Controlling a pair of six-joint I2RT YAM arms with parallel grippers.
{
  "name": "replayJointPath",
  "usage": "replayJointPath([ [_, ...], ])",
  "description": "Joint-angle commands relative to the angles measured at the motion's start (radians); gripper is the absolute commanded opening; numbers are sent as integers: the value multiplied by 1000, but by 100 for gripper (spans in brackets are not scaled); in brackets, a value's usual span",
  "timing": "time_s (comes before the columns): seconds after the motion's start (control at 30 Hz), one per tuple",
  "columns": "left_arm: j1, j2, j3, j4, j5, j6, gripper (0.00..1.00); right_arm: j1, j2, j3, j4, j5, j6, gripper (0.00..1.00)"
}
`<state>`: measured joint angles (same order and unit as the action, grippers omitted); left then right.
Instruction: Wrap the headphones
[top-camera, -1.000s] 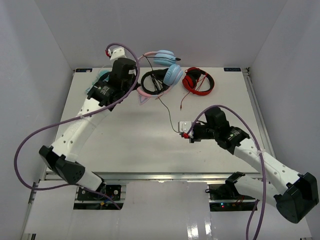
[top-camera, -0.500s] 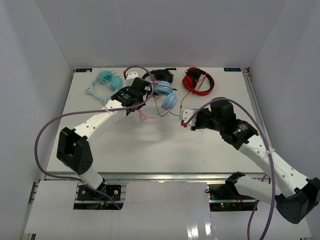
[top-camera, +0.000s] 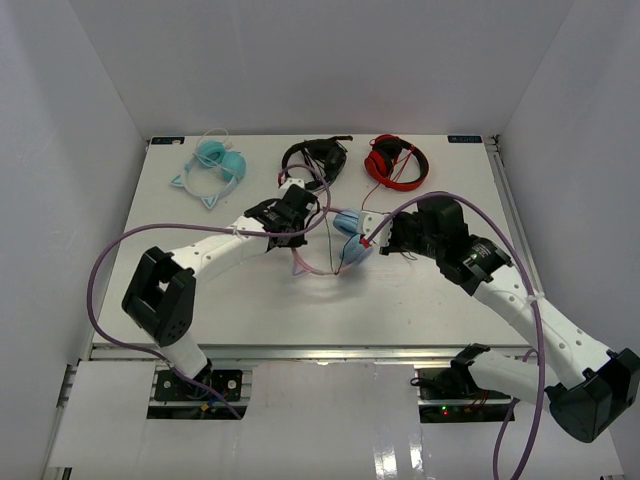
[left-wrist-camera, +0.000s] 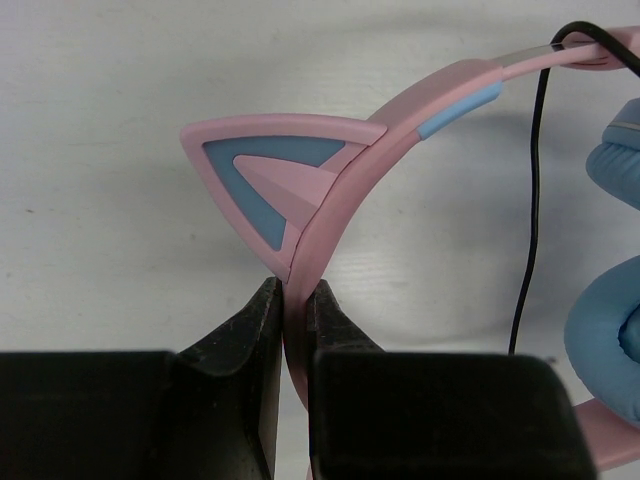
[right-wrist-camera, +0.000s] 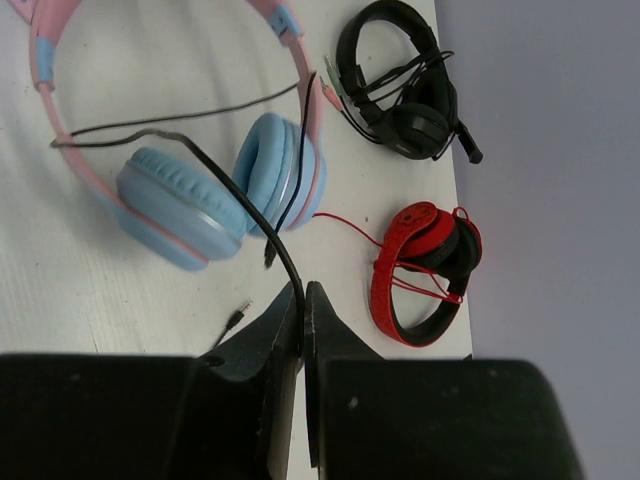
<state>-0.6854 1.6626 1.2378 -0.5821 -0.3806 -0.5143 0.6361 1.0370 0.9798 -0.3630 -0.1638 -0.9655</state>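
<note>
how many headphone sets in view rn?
4. Teal cat-ear pair far left; black pair far centre; red pair to its right; pink-and-blue headphones mid-table. None looks hidden.

smooth matt plastic headphones (left-wrist-camera: 350, 190), soft padding

Far edge of white tabletop (top-camera: 250, 305), left to right: teal cat-ear headphones (top-camera: 212, 165); black headset (top-camera: 318, 157), boom mic, loose tangled cable; red headphones (top-camera: 396, 162), thin red cable. Black and red near, not touching.
</note>
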Motion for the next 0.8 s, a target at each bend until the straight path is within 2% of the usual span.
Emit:
replayJointPath([
  [0.0,-61,-64,-33,99,153,56,0,-7,32,31,66,-31,27,8],
  [0.2,-93,-144,-109,129,319,136,0,-41,58,6,112,-36,13,8],
  [0.5,-108,-358,-247,194,479,179,0,-167,85,-81,134,-361,73,8],
  [0.63,-112,-423,-254,194,573,194,0,-181,132,-79,144,-433,122,8],
  [0.77,-115,-462,-260,192,578,185,0,-208,164,-70,151,-518,177,8],
])
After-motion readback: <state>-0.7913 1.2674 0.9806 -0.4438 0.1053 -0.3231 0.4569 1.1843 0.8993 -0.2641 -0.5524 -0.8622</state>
